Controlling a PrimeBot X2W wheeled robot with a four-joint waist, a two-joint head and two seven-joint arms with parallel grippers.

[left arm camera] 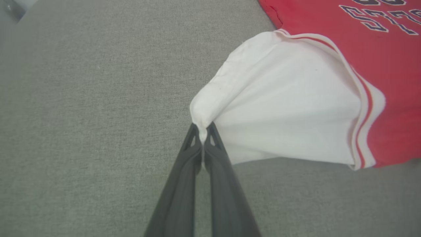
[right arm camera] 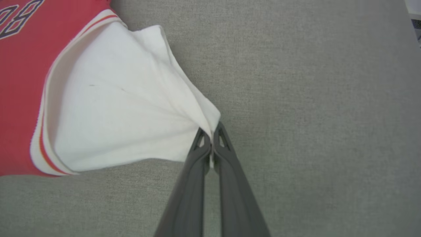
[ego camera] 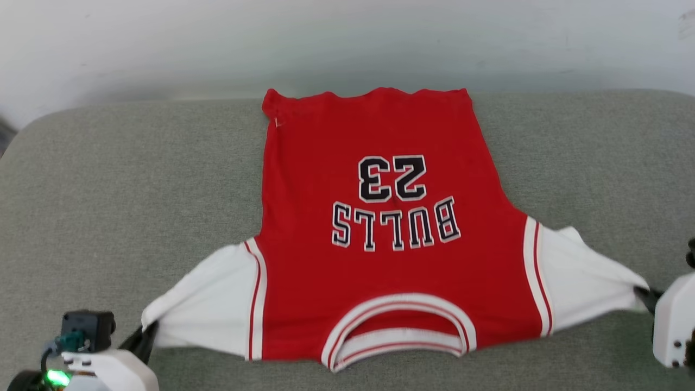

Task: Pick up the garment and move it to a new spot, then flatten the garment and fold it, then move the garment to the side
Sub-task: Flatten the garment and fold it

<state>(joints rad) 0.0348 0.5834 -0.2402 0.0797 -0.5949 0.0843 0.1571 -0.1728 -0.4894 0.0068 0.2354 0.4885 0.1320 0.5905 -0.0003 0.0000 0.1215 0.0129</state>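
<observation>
A grey woven cushion (ego camera: 108, 190) fills the foreground, with a pale wall (ego camera: 217, 43) behind its far edge. The jersey (ego camera: 380, 271) lies spread flat in the middle of the cushion, front side up. Its collar (ego camera: 399, 331) points toward the robot and its hem (ego camera: 369, 95) lies near the far edge. From the head view the black "BULLS" lettering (ego camera: 396, 225) and the number 23 (ego camera: 392, 178) read upside down. The red body looks mostly smooth, with a slight wave along the hem.

Both white sleeves are pulled outward and drawn to a point. The left sleeve (ego camera: 206, 304) stretches toward the lower left, where the left gripper (ego camera: 147, 329) is clenched on its tip. In the left wrist view the gripper (left arm camera: 203, 130) has its two dark fingers (left arm camera: 184, 184) pressed together, with a small tuck of white cloth pinched between the tips. Creases fan out from that pinch across the sleeve (left arm camera: 283, 108).

The right sleeve (ego camera: 581, 277) stretches toward the right edge, where the right gripper (ego camera: 646, 296) is clamped on its tip in the same way. In the right wrist view the gripper (right arm camera: 211, 131) has its fingers (right arm camera: 190, 191) closed on a fold of white fabric, and the sleeve (right arm camera: 125, 105) gathers into taut creases toward the grip.

Red-and-white striped trim runs where each sleeve meets the red body. A green light (ego camera: 54, 377) glows on the left wrist housing at the lower left corner.
</observation>
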